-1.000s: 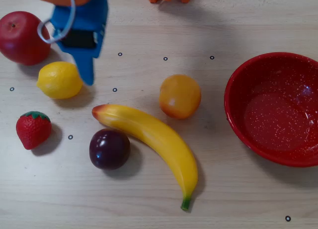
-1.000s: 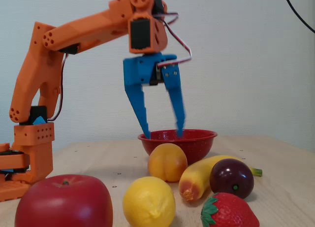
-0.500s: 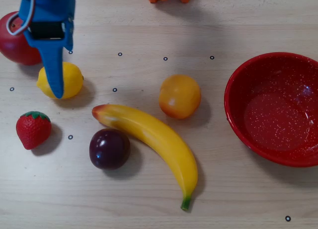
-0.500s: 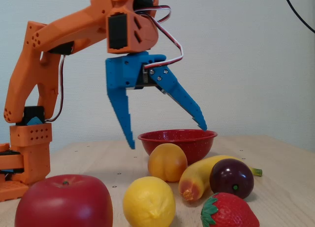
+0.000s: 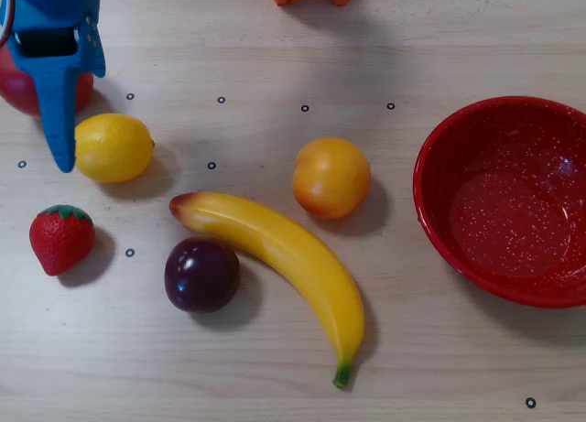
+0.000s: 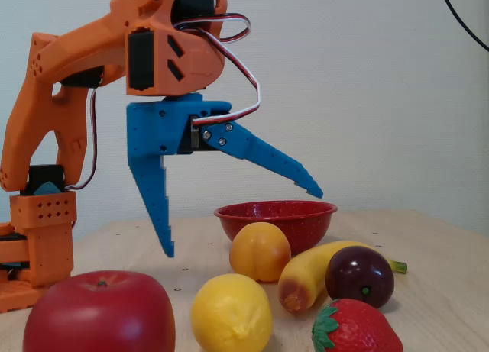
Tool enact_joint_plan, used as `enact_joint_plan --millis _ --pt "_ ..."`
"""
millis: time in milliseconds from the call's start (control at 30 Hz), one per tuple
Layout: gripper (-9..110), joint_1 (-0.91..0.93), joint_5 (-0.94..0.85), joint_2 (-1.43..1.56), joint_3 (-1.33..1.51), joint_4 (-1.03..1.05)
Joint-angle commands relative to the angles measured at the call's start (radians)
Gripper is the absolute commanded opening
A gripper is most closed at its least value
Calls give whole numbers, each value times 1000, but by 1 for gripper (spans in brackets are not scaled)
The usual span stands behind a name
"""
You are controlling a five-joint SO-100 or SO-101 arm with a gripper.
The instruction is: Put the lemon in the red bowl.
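Note:
The lemon [image 5: 113, 147] lies on the table at the left; in the fixed view it [image 6: 231, 314] sits in front, next to the red apple. The red bowl [image 5: 508, 198] stands empty at the right edge; in the fixed view it [image 6: 279, 214] is at the back. My blue gripper [image 6: 242, 222] is open wide and empty, held above the table. Its straight finger [image 6: 157, 207] points down and the other finger [image 6: 275, 163] is spread out. In the overhead view the gripper [image 5: 62, 152] shows just left of the lemon, not touching it.
A red apple [image 5: 27, 88] lies partly under the gripper. A strawberry [image 5: 61, 239] lies near the lemon; a dark plum [image 5: 201, 274], a banana [image 5: 275, 253] and an orange-yellow fruit [image 5: 330, 177] lie between the lemon and the bowl. The orange arm [image 6: 69, 100] stands at the far side.

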Motion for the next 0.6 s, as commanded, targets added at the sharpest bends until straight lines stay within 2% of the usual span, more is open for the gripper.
enact_joint_plan --millis 0,567 --pt "63 -31 18 37 -77 89" --pt "65 -17 15 -149 -156 72"
